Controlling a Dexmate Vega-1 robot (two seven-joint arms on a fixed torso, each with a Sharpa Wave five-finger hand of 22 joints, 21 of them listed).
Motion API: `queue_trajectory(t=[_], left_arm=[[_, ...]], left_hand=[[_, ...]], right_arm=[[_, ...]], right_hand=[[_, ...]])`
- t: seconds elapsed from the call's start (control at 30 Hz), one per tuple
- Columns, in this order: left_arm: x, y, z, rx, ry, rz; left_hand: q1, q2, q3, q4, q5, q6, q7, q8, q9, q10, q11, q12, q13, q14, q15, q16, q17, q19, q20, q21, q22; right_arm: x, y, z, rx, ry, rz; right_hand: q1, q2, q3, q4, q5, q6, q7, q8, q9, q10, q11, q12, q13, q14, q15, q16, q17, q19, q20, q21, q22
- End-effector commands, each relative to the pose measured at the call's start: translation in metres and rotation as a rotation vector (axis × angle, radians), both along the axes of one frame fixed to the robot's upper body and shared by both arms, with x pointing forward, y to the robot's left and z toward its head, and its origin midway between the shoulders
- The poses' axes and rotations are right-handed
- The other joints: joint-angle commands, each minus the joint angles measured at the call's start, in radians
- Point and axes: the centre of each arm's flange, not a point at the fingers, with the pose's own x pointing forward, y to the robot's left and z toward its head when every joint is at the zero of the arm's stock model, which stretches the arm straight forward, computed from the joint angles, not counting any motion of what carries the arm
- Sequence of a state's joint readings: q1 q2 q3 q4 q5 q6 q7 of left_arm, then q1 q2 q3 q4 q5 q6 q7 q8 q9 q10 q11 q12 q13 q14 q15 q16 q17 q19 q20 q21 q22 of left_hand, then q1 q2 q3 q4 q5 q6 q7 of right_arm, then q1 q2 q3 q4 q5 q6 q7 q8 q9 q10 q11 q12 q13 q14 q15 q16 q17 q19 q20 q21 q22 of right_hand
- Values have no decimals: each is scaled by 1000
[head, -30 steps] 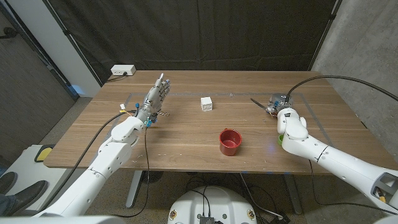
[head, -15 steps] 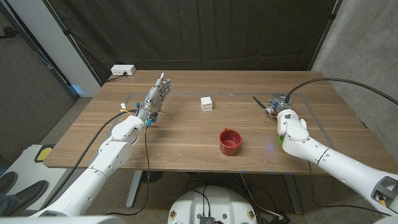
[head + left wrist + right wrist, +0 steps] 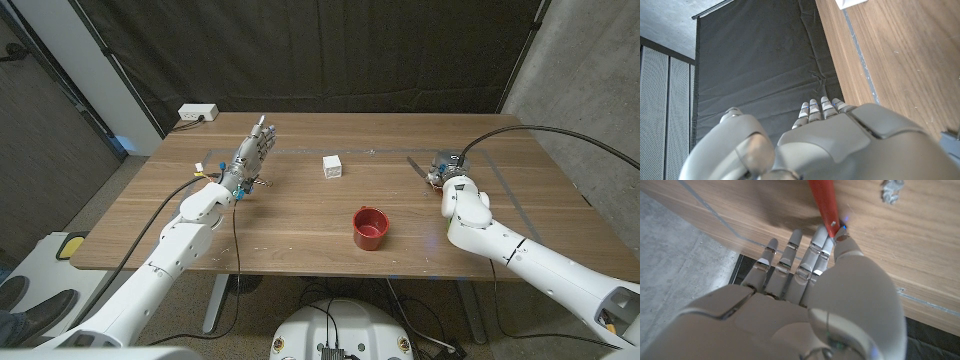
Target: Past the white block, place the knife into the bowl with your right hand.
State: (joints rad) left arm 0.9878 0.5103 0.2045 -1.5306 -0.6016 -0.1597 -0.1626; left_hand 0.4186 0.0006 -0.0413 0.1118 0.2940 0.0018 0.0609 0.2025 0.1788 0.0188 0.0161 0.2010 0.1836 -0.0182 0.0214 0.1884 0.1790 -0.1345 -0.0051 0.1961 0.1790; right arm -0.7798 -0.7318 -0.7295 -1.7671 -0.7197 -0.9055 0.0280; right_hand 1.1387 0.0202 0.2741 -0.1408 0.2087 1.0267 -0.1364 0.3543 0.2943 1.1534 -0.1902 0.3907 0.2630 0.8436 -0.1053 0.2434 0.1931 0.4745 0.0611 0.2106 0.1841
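My right hand (image 3: 446, 170) is at the right back of the table and pinches the knife's red handle (image 3: 822, 205) between thumb and fingers. The knife's dark blade (image 3: 413, 164) pokes out towards the left of the hand, just above the wood. The red mug (image 3: 370, 227) stands nearer the front, left of my right forearm. Behind the mug, the white block (image 3: 332, 166) sits around the table's middle. My left hand (image 3: 251, 157) stands at the left back with its fingers (image 3: 820, 107) stretched out, holding nothing.
A white box (image 3: 198, 113) with a cable lies at the table's far left corner. A small grey object (image 3: 891, 190) lies on the wood near my right hand. A dark curtain hangs behind the table, and a grey wall stands on the right.
My right forearm has shifted slightly to the left, and the knife blade has tilted a little. The left hand, mug and block have not moved.
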Motion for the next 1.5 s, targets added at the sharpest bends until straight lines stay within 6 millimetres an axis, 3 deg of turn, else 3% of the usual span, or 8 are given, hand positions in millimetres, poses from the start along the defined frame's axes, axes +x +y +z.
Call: queue_trajectory(t=[0.03, 0.57, 0.87, 1.13, 1.5], left_arm=[[6, 0, 4, 12, 4, -15], [8, 3, 13, 32, 5, -19], [11, 4, 27, 58, -13, -26], [20, 0, 33, 72, -13, -49], [22, -5, 44, 94, -30, -63]], left_hand=[[0, 5, -4, 3, -5, 2, -1, -5, 5, 2, -3, 2, 4, -3, -6, 0, 2, -11, 1, -2, 4], [0, 7, -6, 3, -6, 4, 0, -5, 5, 2, -3, 2, 4, -1, -6, 0, 2, -12, 1, -1, 5], [0, 8, -7, 3, -6, 3, 0, -6, 5, 2, -1, 1, 4, -2, -7, 0, 2, -13, 0, 0, 5], [1, 9, -8, 2, -6, 3, 1, -6, 5, 2, -2, 1, 4, -2, -6, 0, 2, -14, -1, 0, 5], [2, 10, -10, 2, -7, 4, 2, -6, 5, 3, -2, 1, 4, -3, -6, 0, 2, -14, -2, 1, 5]], right_arm=[[-25, 4, 21, 72, -141, -2], [-55, 11, 17, 327, -260, 189], [-84, 22, 9, 438, -354, 316], [-112, 32, -4, 494, -457, 371], [-135, 45, -28, 558, -507, 423]], right_hand=[[5, 17, -5, 6, 8, 85, -80, 0, 0, 31, -20, 1, 4, -5, -107, -13, -2, 4, 11, -2, 2], [15, 22, -15, 7, 8, 80, -80, -1, 3, 25, -19, 3, 14, 1, -119, -12, 7, 2, -6, -4, 2], [18, 24, -21, 8, 8, 79, -79, -3, 2, 22, -19, 3, 18, -4, -114, -14, 10, -11, -16, -8, 2], [19, 26, -26, 11, 9, 79, -80, -5, 0, 23, -19, 5, 21, -11, -114, -19, 10, -18, -16, -10, 2], [19, 29, -32, 14, 9, 80, -80, -7, -4, 21, -19, 5, 25, -17, -113, -23, 12, -25, -14, -11, 3]])
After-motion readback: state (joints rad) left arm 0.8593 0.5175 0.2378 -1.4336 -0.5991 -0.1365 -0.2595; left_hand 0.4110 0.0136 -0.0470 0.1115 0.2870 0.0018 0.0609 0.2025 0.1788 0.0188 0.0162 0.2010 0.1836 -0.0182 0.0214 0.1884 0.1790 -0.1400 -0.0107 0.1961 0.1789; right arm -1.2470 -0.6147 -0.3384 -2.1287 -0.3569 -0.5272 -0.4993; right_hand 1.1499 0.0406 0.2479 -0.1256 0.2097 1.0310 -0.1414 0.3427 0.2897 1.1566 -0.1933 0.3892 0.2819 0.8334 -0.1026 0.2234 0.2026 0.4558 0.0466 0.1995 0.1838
